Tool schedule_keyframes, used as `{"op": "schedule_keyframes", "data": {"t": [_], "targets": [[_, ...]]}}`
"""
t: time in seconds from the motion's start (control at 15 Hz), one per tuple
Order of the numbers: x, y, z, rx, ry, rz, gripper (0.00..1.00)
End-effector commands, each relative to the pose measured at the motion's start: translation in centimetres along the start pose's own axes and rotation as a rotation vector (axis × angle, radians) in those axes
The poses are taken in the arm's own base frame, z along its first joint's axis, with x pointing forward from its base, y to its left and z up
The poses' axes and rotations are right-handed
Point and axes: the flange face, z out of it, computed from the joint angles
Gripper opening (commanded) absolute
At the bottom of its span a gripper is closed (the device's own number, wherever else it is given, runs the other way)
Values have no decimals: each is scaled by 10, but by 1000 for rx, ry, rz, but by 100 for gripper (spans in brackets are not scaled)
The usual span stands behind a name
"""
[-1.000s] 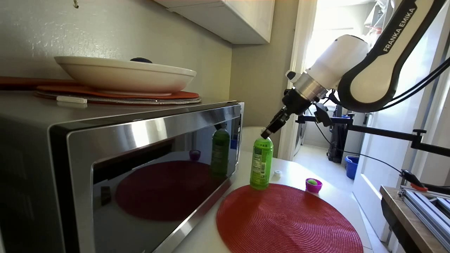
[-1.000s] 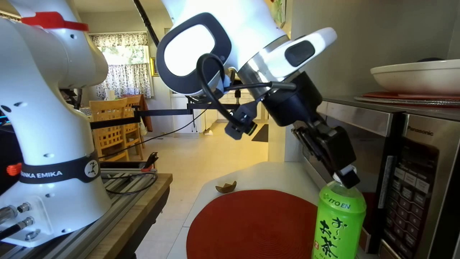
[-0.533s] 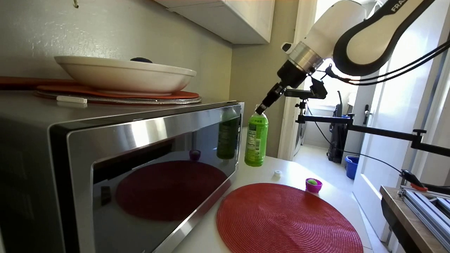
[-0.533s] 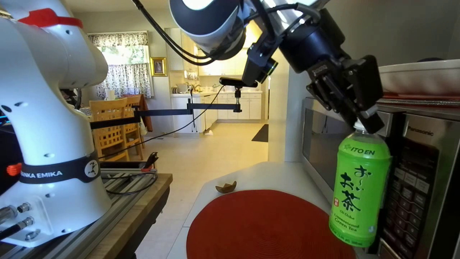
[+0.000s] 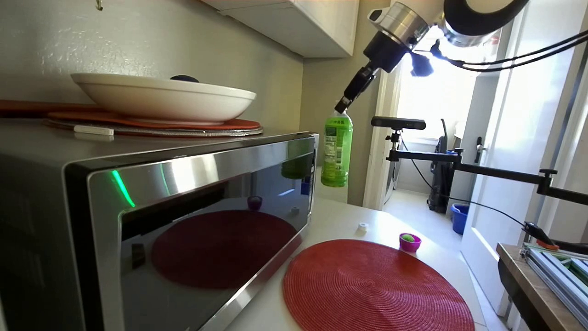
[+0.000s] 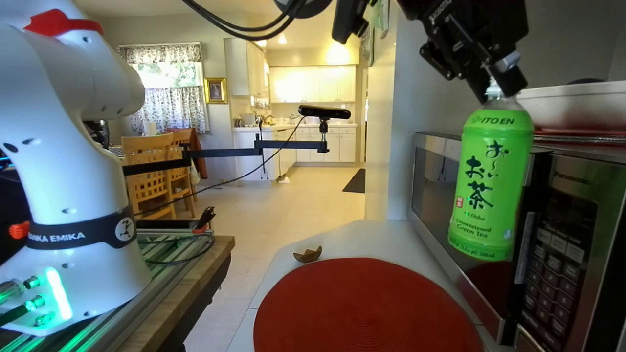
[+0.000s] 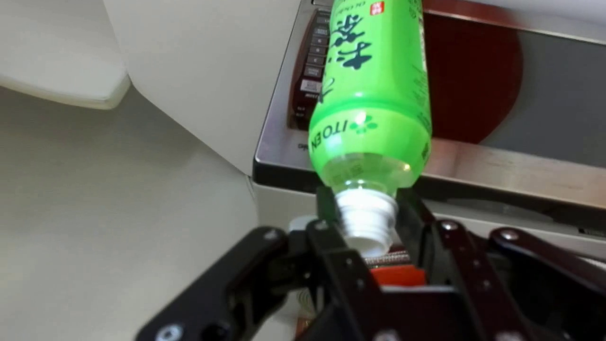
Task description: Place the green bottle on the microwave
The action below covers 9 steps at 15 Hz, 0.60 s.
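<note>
Holding green bottle (image 5: 336,151) midair by its neck (image 7: 362,203), microwave (image 5: 202,170) close by

Arm (image 5: 404,23) cut off near one o'clock in both exterior views; bottle's base cut off between twelve and one in the wrist view, fingers (image 7: 326,206) blurred at the bottom; dark thing (image 5: 184,78) in the bowl (image 5: 163,103) shows only its top, can't tell what; bowl between nine and ten from the bottle in an exterior view.

Pose: gripper (image 5: 341,109) slants down from one o'clock toward seven in an exterior view; jaws pinching the neck from both sides; bottle near upright, hanging above the white tabletop (image 5: 335,218), in front of the microwave, near its keypad (image 6: 550,288); red placemat (image 5: 376,285) between five and six from it, pink cup (image 5: 409,246) about five.

Vs half a second ago: arm and bottle higher, same neck grip; green light strip (image 6: 58,293) now lit on the robot base (image 6: 102,278); green streak (image 5: 122,188) new on the microwave front; placemat, cup unmoved.
</note>
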Motion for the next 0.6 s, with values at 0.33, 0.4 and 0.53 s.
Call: {"op": "schedule_keyframes", "data": {"t": [0.33,0.4,0.53], "targets": [[69,20,-54,-11,-24,8,12],[76,22,-58,-13,-12,8,12],[91,24,-66,-24,-4,9,12]]}}
